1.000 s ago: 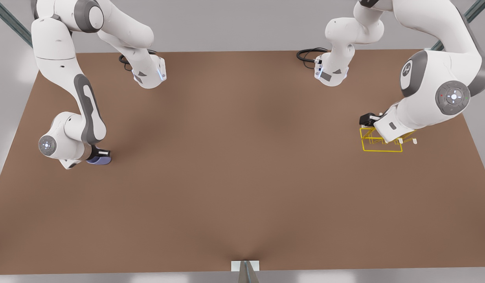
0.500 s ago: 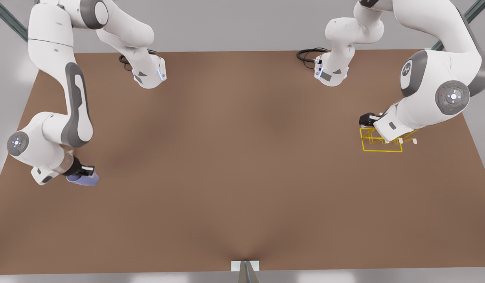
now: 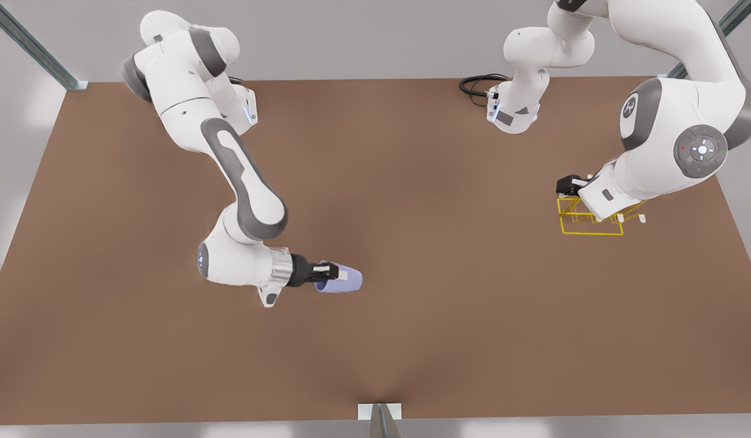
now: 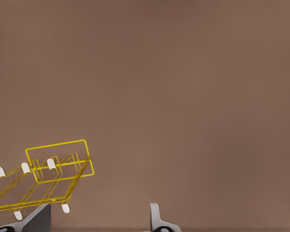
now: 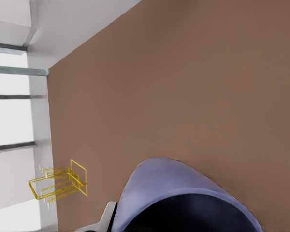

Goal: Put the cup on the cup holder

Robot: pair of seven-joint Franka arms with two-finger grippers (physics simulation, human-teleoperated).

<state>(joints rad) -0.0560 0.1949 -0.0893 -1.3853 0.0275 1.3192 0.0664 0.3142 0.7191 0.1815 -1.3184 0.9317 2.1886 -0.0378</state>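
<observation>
The lavender-blue cup point(image 3: 346, 281) is held on its side left of the table's middle in the front view, with my right gripper point(image 3: 331, 273) shut on its rim. The cup's open mouth point(image 5: 183, 200) sits close in the right wrist view. The yellow wire cup holder point(image 3: 591, 226) stands on the table at the front view's right, and the cup holder point(image 5: 58, 183) looks far off from the right wrist. My left gripper point(image 3: 571, 185) hangs over the holder's back left corner. Its fingers point(image 4: 157, 220) stand wide apart, open and holding nothing, with the cup holder point(image 4: 53, 174) beside one of them.
The brown table point(image 3: 412, 340) carries both arm bases at its back edge, with black cables point(image 3: 478, 84) beside the base on the front view's right. A small white bracket point(image 3: 380, 412) sits at the middle of the front edge.
My right arm has swung the cup from the front view's far left toward the table's middle, turning it so its base points right. The left arm has stayed over the holder.
</observation>
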